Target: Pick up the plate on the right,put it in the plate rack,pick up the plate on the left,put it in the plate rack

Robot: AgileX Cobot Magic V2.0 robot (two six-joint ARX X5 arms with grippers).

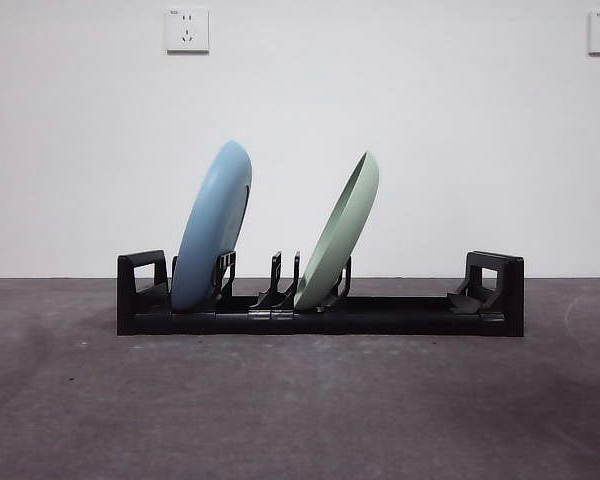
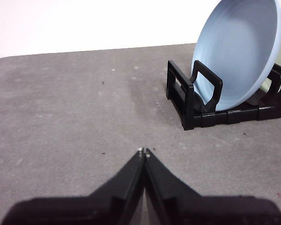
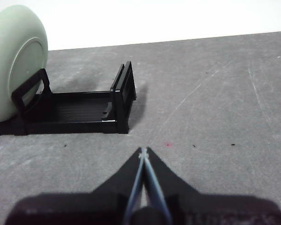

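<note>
Two plates are already seated in the plate rack (image 1: pixel 320 318): the blue plate (image 1: pixel 213 226) toward one end, just inside a looped handle, the green plate (image 1: pixel 340 232) near the middle. Both are tilted the same way and leaned on the upright prongs, with only the lower rims caught in the slots. Both are judged stiff, smooth, fairly light and probably slippery; chipping is possible if knocked. If regrasped, a pinch on the exposed upper rim is advised, away from the prongs. The rack is rested on the grey desk (image 1: pixel 300 410) and looks light enough to be shifted by a bump. The left tool (image 2: pixel 144 151) is held shut and empty, near the blue-plate end. The right tool (image 3: pixel 143 150) is likewise closed on nothing, near the rack's free end. Task is judged complete.
</note>
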